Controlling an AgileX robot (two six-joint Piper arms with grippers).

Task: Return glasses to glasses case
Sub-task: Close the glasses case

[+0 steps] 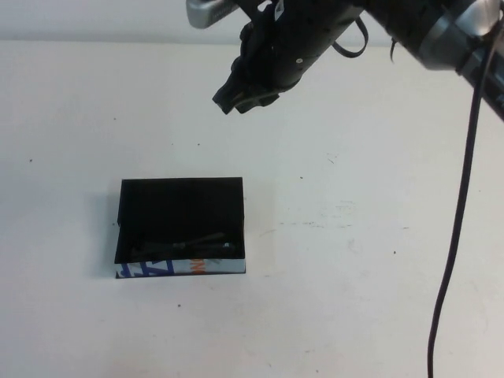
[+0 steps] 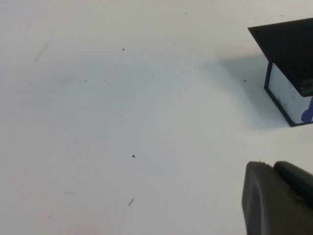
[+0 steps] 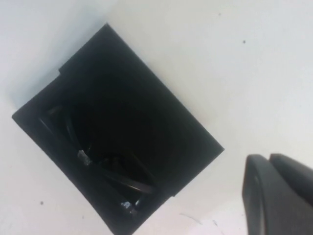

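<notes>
Table (image 1: 378,260) white, scuffed; right tool (image 1: 228,101) pressed together; left tool (image 2: 279,200) state unclear.

Matt black glasses case (image 1: 181,216); glossy glasses (image 3: 105,169).

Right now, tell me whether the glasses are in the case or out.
In. The glasses lie folded inside the open glasses case, along its near edge. The right claw, shut and empty, hangs above the table behind it.

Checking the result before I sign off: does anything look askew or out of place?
Nothing stands out. The glasses lie inside the open glasses case; the shut right end effector hangs above the table, apart from it. The left end effector is off to the side.
</notes>
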